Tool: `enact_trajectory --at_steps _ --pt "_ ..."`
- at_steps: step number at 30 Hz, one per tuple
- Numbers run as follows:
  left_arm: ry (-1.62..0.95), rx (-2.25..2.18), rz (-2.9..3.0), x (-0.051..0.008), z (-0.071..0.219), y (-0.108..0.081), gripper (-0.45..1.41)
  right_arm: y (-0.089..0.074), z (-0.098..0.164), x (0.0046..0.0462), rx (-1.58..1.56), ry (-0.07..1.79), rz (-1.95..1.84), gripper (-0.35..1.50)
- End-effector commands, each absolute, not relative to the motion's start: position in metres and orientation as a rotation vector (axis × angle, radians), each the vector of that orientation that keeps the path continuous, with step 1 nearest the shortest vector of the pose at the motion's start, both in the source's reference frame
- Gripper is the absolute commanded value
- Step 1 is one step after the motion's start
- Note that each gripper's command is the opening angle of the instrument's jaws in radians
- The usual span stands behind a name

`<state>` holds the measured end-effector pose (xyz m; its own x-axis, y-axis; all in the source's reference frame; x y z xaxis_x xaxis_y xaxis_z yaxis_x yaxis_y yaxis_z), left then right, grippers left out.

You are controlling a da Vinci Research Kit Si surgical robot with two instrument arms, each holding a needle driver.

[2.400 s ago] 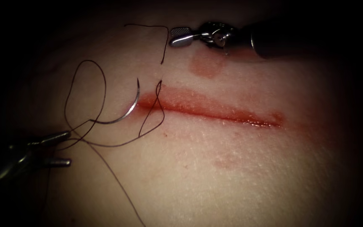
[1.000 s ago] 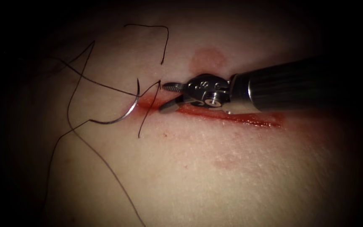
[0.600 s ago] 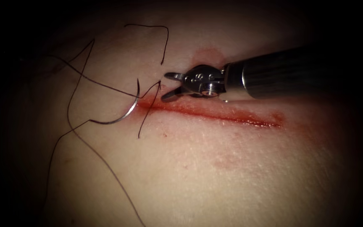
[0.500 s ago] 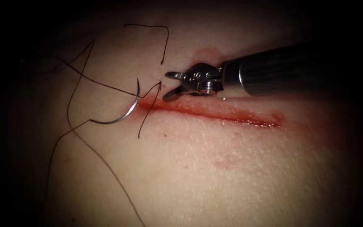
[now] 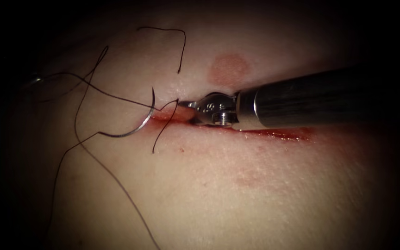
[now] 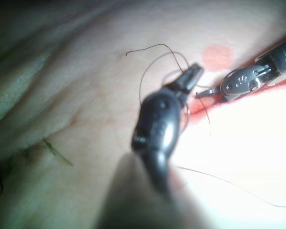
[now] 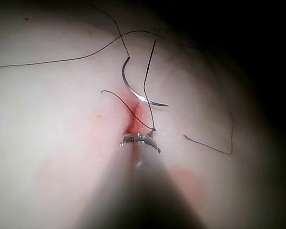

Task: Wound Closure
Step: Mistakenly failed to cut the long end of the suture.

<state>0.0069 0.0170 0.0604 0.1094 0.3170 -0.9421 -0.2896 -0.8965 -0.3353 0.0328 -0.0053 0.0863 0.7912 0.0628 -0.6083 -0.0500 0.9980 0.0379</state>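
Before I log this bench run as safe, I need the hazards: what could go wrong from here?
The needle lies loose on the tissue by the cut's left end, held by neither tool, so a tug on the thread could shift it. The right tool sits at the thread by the cut; closing there might pinch tissue too. The left tool hangs among thread loops and may snag them.

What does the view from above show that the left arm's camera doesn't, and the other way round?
From above: the curved needle lying loose on the tissue, held by neither tool, at the cut's left end. Left arm's camera: the left tool close up, thread looping beside it. Both: the right tool touching thread at the cut, and a round red mark.
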Motion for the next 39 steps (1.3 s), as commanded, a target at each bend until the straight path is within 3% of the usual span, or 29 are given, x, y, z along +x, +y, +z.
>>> enact_trajectory --at_steps 1,21,27,32,39 --pt "-0.028 -1.955 1.837 0.0064 0.061 0.017 -0.35 -0.005 0.087 0.0329 -0.008 0.633 0.080 1.30" --pt "-0.057 -2.008 1.825 0.0054 0.061 0.017 -0.35 0.002 0.086 0.0287 -0.226 0.531 0.159 1.32" --pt "-0.167 -2.084 1.772 0.0050 0.059 0.018 0.13 0.002 0.084 0.0281 -0.194 0.586 0.174 1.43" --pt "-0.243 -2.108 1.734 0.0056 0.056 0.019 0.37 0.002 0.078 0.0270 -0.058 0.736 0.284 1.47" --pt "-0.439 -1.917 2.047 0.0050 0.055 0.018 0.53 0.002 0.073 0.0263 0.055 0.874 0.328 1.48"
